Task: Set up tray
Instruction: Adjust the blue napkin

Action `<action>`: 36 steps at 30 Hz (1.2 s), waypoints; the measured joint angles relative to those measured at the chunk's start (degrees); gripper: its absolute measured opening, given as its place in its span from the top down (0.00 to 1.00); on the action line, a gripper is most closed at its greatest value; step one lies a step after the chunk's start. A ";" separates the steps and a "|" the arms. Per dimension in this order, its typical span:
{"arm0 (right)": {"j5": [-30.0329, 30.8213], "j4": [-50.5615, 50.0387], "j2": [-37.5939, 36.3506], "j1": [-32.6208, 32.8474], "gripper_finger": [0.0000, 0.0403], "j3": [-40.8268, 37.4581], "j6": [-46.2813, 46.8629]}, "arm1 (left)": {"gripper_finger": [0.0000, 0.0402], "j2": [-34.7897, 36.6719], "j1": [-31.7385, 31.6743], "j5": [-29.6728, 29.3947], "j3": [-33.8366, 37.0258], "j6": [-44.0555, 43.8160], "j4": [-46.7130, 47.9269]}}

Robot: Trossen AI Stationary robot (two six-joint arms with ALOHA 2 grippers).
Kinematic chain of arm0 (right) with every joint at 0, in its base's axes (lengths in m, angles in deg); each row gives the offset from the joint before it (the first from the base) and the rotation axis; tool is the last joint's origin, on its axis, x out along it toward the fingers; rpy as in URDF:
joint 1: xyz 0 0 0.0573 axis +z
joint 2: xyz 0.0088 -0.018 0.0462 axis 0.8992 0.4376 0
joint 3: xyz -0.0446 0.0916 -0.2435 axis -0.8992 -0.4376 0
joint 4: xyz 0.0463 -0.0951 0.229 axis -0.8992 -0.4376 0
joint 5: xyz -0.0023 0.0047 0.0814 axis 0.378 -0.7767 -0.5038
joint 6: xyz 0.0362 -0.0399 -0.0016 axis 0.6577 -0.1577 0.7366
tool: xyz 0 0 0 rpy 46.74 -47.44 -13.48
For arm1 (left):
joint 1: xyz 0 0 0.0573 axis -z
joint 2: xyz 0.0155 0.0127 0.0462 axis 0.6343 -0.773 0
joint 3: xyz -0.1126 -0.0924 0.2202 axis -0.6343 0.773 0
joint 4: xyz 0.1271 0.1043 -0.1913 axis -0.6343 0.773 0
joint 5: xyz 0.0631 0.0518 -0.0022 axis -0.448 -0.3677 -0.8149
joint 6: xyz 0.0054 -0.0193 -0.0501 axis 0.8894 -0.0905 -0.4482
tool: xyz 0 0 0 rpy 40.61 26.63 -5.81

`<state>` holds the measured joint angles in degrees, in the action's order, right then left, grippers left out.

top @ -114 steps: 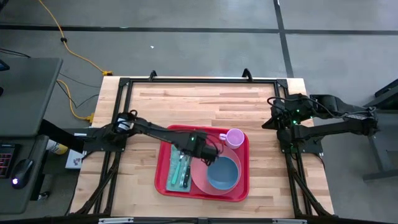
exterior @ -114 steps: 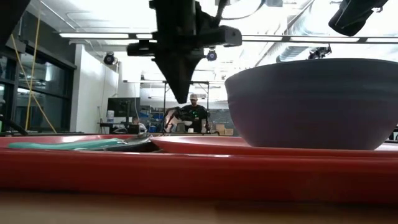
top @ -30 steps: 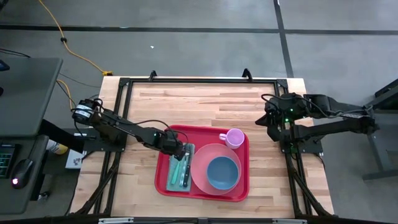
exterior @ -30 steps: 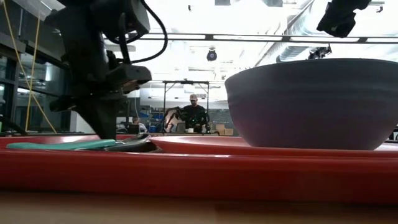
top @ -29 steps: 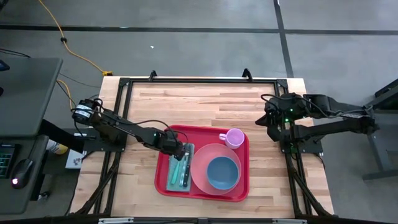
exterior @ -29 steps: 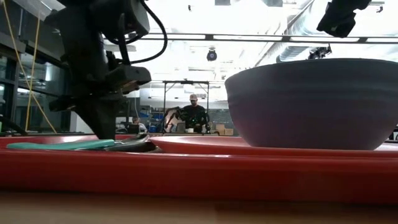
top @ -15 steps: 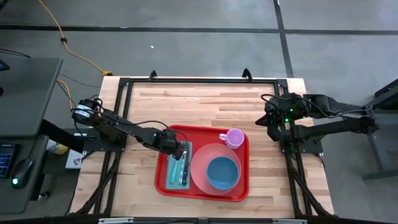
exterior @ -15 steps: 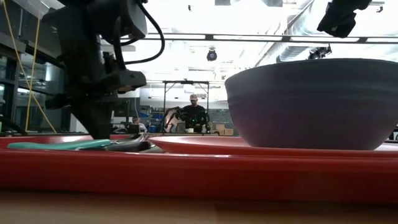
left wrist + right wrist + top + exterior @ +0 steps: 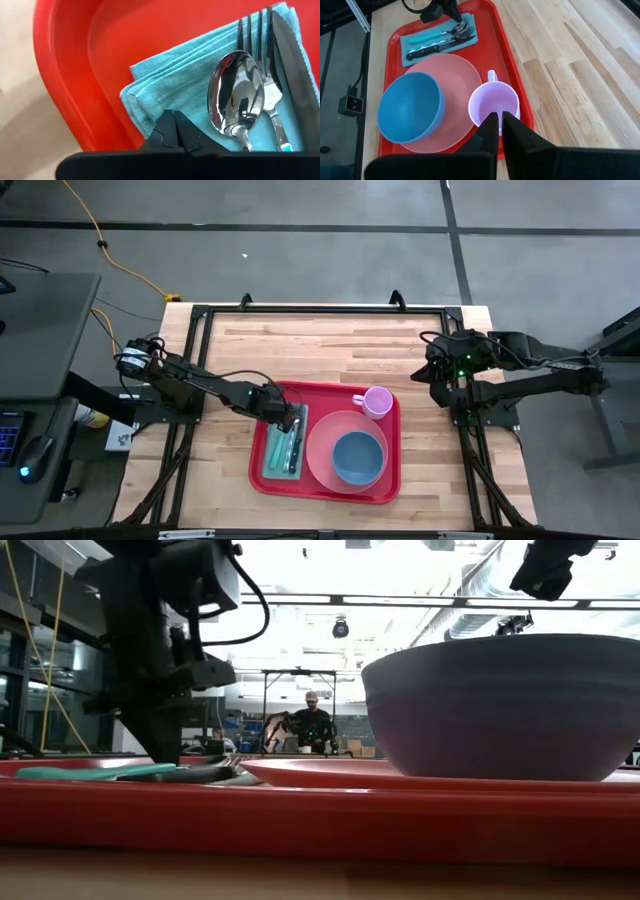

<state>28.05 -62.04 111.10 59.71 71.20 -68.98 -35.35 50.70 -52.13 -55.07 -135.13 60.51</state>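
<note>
Red plastic fills the near part of the bench [image 9: 330, 340]: the tray [image 9: 385, 485], rectangular with rounded corners and a raised rim, lies close to the near edge, roughly midway between the two side rails. Only a narrow strip of wood shows in front of it, while the whole far half of the bench is bare planks.

Inside the tray, on its left side, a teal napkin [image 9: 175, 85] lies flat, well inside the rim, with a spoon [image 9: 237, 100], a fork [image 9: 267, 85] and a knife [image 9: 295, 75] lined up on it. Beside the napkin sits a round pink plate [image 9: 455, 75], taking up most of the tray's width, and a blue bowl [image 9: 410, 107] stands on it. At the tray's far right corner stands a pale pink cup [image 9: 495, 107] with its handle pointing left; the cup and the bowl look empty.

Left tool [image 9: 287, 423] is clenched, its tip down at the napkin's far end, holding nothing. Right tool [image 9: 432, 372] is clenched too, holding nothing, well apart from the tray by the right rail.
</note>
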 joint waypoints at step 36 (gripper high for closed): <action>-0.13 -0.30 0.02 0.00 1.00 0.04 0.95 | 0.78 6.00 -3.08 -4.30 -0.82 3.67 -1.72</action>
<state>27.92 -62.34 111.12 59.71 71.24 -68.02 -29.35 47.62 -56.42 -55.89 -131.46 58.78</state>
